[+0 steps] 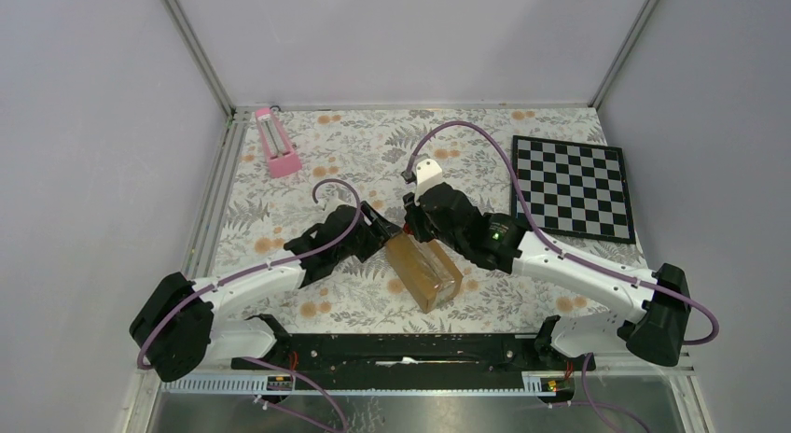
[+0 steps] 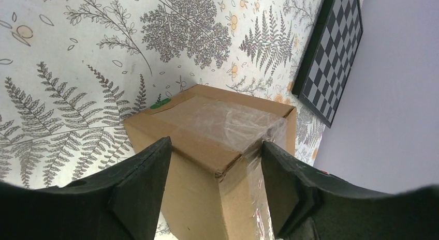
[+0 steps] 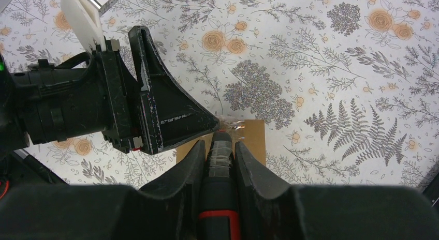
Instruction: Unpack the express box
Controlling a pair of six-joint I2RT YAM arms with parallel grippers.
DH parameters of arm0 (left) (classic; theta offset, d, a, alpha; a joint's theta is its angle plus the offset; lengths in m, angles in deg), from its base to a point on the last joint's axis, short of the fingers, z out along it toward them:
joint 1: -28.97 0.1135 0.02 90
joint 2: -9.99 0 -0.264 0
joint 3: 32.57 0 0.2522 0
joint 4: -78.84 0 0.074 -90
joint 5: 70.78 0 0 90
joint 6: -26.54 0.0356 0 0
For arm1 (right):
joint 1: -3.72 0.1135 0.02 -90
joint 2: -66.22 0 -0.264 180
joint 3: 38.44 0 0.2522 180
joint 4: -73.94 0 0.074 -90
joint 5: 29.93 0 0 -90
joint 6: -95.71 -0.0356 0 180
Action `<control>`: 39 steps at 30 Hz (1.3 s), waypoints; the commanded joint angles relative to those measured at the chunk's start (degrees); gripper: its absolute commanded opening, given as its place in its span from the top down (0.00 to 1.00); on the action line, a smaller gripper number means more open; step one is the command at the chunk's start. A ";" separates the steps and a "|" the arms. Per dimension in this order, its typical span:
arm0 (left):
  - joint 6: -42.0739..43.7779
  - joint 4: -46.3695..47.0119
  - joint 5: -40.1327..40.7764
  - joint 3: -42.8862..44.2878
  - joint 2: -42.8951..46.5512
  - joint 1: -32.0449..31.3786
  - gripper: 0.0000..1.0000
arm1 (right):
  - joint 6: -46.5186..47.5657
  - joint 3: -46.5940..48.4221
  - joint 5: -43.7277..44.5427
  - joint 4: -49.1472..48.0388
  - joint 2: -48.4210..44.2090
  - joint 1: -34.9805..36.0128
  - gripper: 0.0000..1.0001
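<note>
The express box (image 1: 426,272) is a brown carton sealed with clear tape, lying on the floral table cover in the middle; no label shows. My left gripper (image 1: 390,235) grips the box's far end, one finger on each side of a corner (image 2: 215,157), and the box (image 2: 207,131) fills the gap. My right gripper (image 3: 217,147) is shut on a black tool with a red band (image 3: 221,167). The tool's tip rests at the taped top edge of the box (image 3: 253,139), right beside the left gripper's finger (image 3: 165,113). In the top view the right gripper (image 1: 417,226) sits over the box's far end.
A black-and-white chessboard (image 1: 572,186) lies at the back right and also shows in the left wrist view (image 2: 331,59). A pink metronome-like object (image 1: 276,144) stands at the back left. Grey walls and metal rails close in the table.
</note>
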 commanded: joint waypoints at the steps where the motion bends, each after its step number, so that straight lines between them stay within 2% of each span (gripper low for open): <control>1: -3.51 -11.05 9.42 -0.49 -1.09 -0.46 0.35 | -1.94 2.37 -3.52 7.10 -0.13 0.68 1.00; 26: -6.86 -12.58 11.56 0.65 -0.99 -0.67 0.34 | -6.01 -0.28 -7.48 13.27 -2.78 0.68 1.00; 28: -5.27 -12.25 10.88 1.20 -0.17 -0.66 0.32 | -5.75 -0.71 -6.57 12.66 -2.64 0.68 1.00; 32: 1.24 -11.80 8.93 3.31 2.64 -0.02 0.15 | -2.71 -1.31 -5.73 9.27 -2.73 0.64 1.00; 36: 11.74 -13.76 1.98 7.77 4.21 4.31 0.08 | 2.23 0.62 -5.28 7.53 -0.61 0.59 1.00; 39: 19.26 -14.87 -7.31 10.85 3.49 9.57 0.04 | 5.46 1.86 -5.63 5.06 1.16 0.59 1.00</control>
